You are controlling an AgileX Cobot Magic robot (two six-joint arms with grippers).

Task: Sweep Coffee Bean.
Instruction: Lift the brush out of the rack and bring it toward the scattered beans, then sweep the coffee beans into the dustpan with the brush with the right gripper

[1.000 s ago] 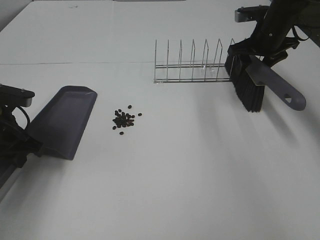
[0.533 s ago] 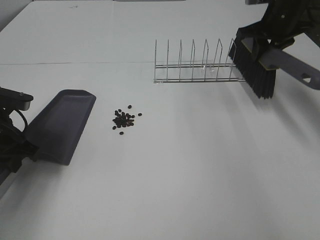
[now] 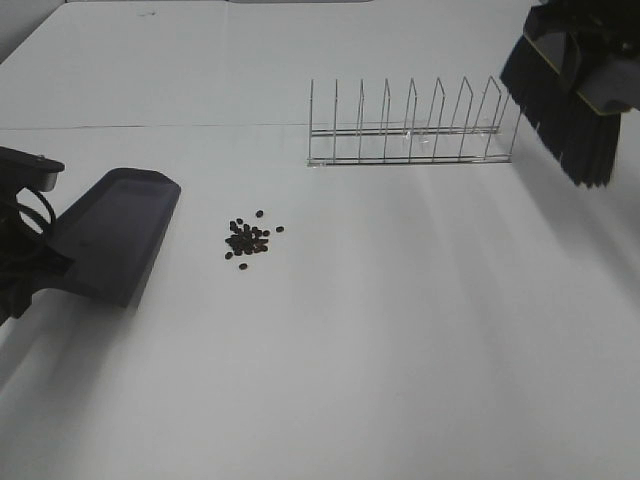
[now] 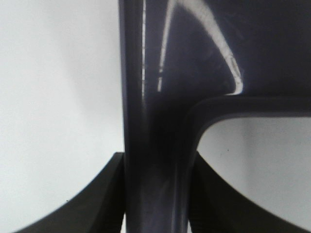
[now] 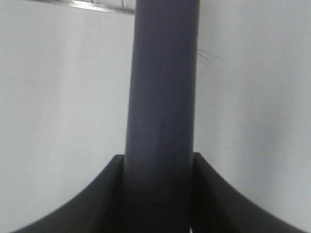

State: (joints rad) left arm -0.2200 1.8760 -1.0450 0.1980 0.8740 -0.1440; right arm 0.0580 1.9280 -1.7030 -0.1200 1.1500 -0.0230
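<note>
Grey dustpan [image 3: 115, 240] is clamped by its handle in the left gripper [image 4: 156, 194], jaws narrow on it. The pan is tilted and parked near the beans [image 3: 249, 236], likely to catch them. The beans sit in a tight cluster on the table [image 3: 400, 350], just beside the pan edge, not touching. Right gripper [image 5: 158, 194] is closed round the brush [image 3: 562, 110] handle, bristles hanging in the air, well apart from the beans, beyond the rack [image 3: 410, 135]. Sweep not yet begun.

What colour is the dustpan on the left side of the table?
The dustpan is dark grey, clearest in the exterior high view.
</note>
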